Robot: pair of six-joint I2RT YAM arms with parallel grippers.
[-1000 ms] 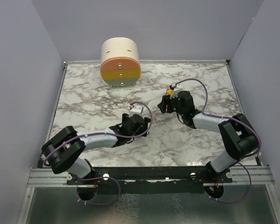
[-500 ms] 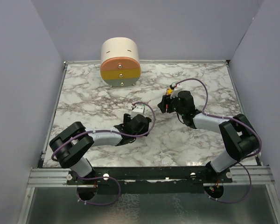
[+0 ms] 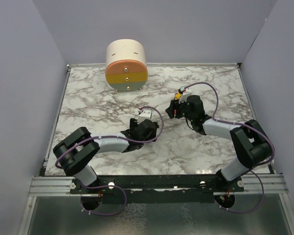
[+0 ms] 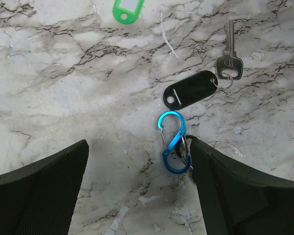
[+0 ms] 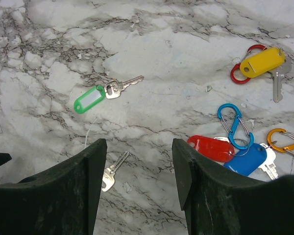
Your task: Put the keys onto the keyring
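Top view: the keys are too small to make out on the desk (image 3: 88, 107), and one round box (image 3: 126, 66) sits at 12 o'clock. The left arm (image 3: 108, 144) has shifted its elbow toward 3 o'clock since a second ago.

Left wrist view: the left tool (image 4: 139, 147) gapes empty. One blue carabiner (image 4: 172, 143) touches its right finger, and a green tag (image 4: 126, 10) is cut off at 12 o'clock.

Right wrist view: the right tool (image 5: 139, 147) is parted, holding nothing. The green-tagged key (image 5: 100, 95) lies at 10 o'clock, and the yellow tag (image 5: 262, 62), red tag (image 5: 210, 148) and blue tag (image 5: 250, 159) lie among three carabiners toward 3 o'clock.

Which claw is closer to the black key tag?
Left. The black key tag lies just ahead of the open left claw; the right claw hangs apart, its camera missing it.
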